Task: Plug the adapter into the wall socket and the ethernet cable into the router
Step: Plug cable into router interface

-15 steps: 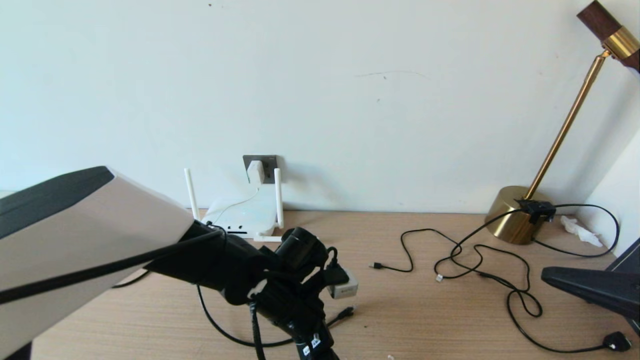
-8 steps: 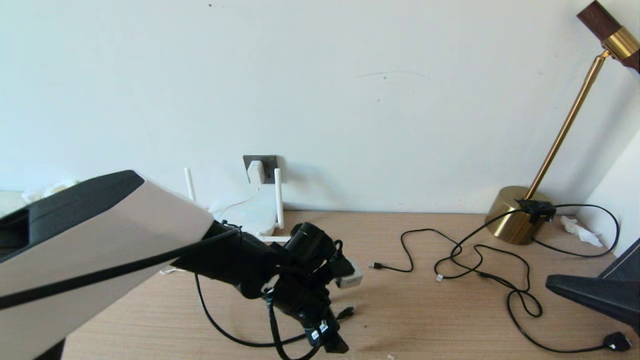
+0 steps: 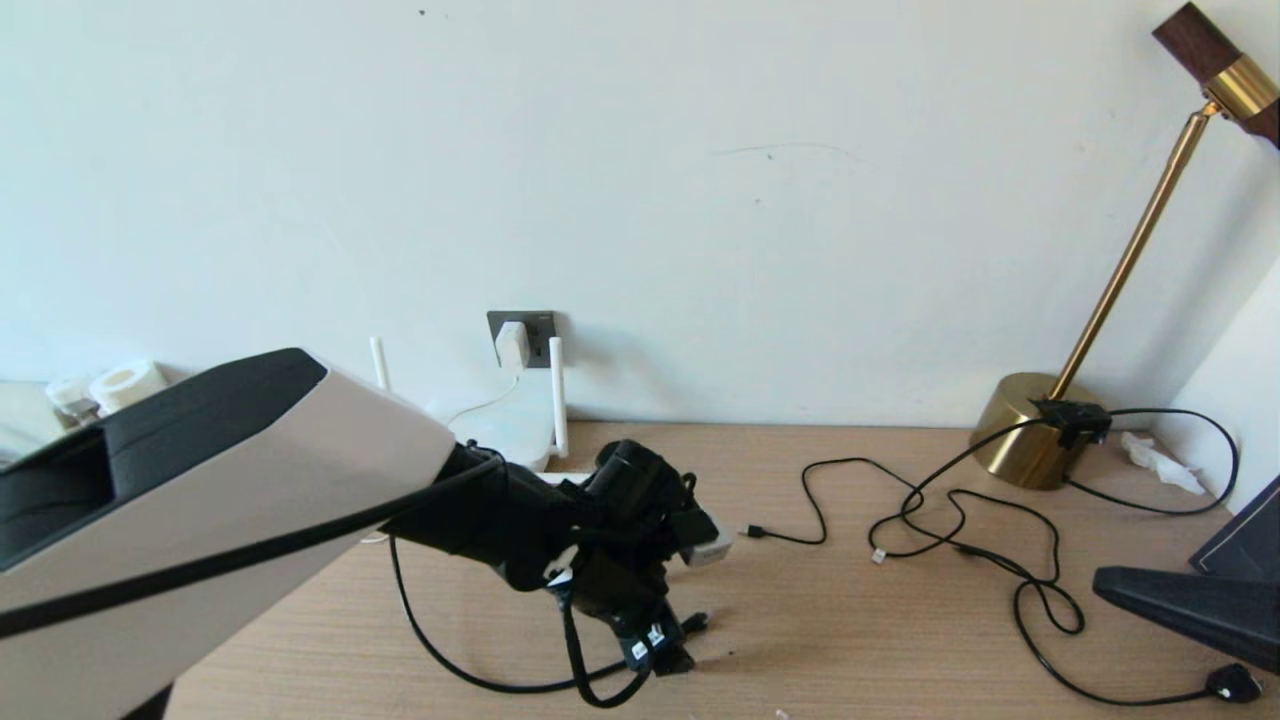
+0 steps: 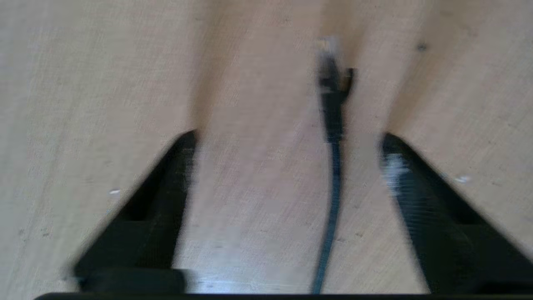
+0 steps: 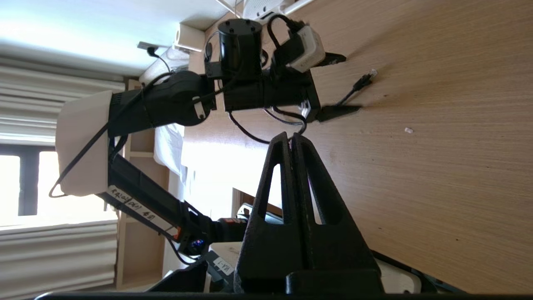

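Observation:
The white adapter (image 3: 511,344) sits plugged into the dark grey wall socket (image 3: 537,325). Below it the white router (image 3: 505,425) lies flat with its antennas up, half hidden by my left arm. The ethernet cable (image 3: 470,676) loops over the desk, and its black boot with the clear plug (image 3: 694,623) lies flat. My left gripper (image 3: 675,648) hangs open just above the desk. The ethernet cable (image 4: 332,175) runs between its fingers (image 4: 183,175), and the plug (image 4: 331,83) lies just past the tips, untouched. My right gripper (image 5: 290,136) is shut on nothing, parked at the desk's right edge (image 3: 1105,580).
A brass lamp (image 3: 1035,432) stands at the back right. Thin black cables (image 3: 950,520) sprawl over the right half of the desk and end in a black plug (image 3: 1232,683). A crumpled tissue (image 3: 1160,462) lies by the lamp.
My left arm has swung right and away from the router, bringing its open gripper down over the ethernet cable's plug end. The right arm has moved only slightly.

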Controlling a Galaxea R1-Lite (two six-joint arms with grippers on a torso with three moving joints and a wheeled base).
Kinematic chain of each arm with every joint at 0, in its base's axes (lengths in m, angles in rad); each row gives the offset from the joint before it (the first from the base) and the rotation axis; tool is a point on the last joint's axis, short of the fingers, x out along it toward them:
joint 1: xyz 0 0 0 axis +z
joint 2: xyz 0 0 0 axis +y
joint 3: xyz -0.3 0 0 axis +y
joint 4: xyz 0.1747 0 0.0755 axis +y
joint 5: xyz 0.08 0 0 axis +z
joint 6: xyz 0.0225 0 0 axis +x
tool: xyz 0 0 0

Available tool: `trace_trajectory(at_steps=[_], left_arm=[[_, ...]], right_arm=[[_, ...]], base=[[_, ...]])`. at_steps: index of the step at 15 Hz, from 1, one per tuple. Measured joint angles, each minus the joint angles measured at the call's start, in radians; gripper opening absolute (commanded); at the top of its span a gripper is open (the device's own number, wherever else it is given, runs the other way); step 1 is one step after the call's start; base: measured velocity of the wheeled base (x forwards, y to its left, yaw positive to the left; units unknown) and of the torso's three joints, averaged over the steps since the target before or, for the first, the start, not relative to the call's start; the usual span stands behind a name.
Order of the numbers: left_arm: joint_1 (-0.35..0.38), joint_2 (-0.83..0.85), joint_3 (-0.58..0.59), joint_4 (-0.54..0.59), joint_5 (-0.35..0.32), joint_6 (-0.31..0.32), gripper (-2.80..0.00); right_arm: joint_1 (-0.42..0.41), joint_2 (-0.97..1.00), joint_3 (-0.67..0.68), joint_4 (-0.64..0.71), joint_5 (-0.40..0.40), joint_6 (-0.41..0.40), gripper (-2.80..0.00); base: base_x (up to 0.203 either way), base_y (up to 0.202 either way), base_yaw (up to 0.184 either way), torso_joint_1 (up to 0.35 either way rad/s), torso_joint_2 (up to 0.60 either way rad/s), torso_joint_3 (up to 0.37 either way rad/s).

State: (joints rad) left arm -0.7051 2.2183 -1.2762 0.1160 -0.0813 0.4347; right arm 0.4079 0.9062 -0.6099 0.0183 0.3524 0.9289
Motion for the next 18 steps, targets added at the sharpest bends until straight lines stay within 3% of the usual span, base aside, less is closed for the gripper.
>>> trace_trajectory(at_steps=[12, 16, 18], left_arm=[[-0.051, 0.013, -0.019, -0.003, -0.034, -0.002, -2.80], [-0.057, -0.017, 0.011, -0.136, -0.075, 0.009, -2.80], [-0.057, -0.089, 0.005, -0.214, -0.075, 0.055, -2.80]], right_arm=[[-0.002, -0.007, 0.014, -0.001, 0.008, 0.001, -2.80], [-0.002, 0.019, -0.055, -0.001, 0.013, 0.031, -2.80], [-0.002, 0.057, -0.126, -0.001, 0.038, 0.114, -2.80]], base=[[0.000, 0.000, 0.000, 0.000, 0.00, 0.000], [0.000, 0.000, 0.000, 0.000, 0.00, 0.000], [0.000, 0.000, 0.000, 0.000, 0.00, 0.000]])
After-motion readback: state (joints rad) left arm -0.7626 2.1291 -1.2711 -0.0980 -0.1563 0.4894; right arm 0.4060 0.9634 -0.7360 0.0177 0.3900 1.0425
